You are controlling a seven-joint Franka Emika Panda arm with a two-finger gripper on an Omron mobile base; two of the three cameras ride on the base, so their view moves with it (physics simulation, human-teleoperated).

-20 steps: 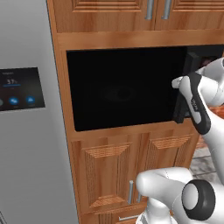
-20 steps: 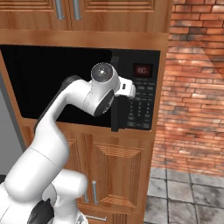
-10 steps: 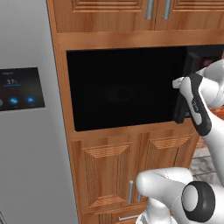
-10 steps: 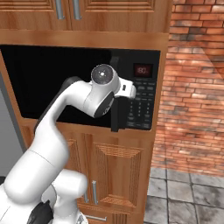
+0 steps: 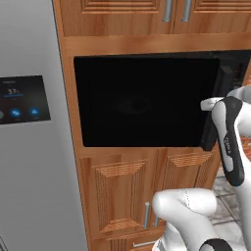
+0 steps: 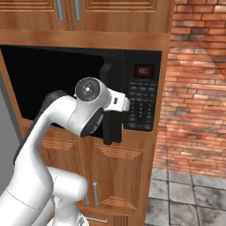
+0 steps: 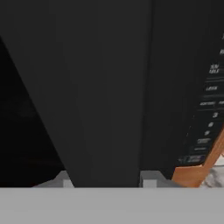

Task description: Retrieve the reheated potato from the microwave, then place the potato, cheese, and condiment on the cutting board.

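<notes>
One microwave [image 5: 147,103] counted, built into wooden cabinetry: black box, wide dark glass door, set at the centre of the left base view. One keypad panel [image 6: 143,103] with one red display [image 6: 144,70] noted at 3 o'clock of the door in the right base view. Door edge [image 6: 112,106] standing proud of the box face, slightly ajar, as a dark vertical slab. One refrigerator [image 5: 29,147] with one small lit screen [image 5: 22,99] recorded at 9 o'clock in the left base view. One brick wall [image 6: 196,84] and tiled floor [image 6: 185,198] recorded at 3 to 5 o'clock in the right base view. Two upper cabinet handles [image 5: 176,10] and two lower cabinet doors [image 5: 147,196] counted.

Pincer [image 7: 105,181] seen in the hand view with two grey fingertips [image 7: 148,179], one either side of the dark door slab; spread wide around that edge, contact impossible to confirm. Keypad legends visible at 3 o'clock there, blurred and unreadable. Microwave interior dark; contents not discernible.
</notes>
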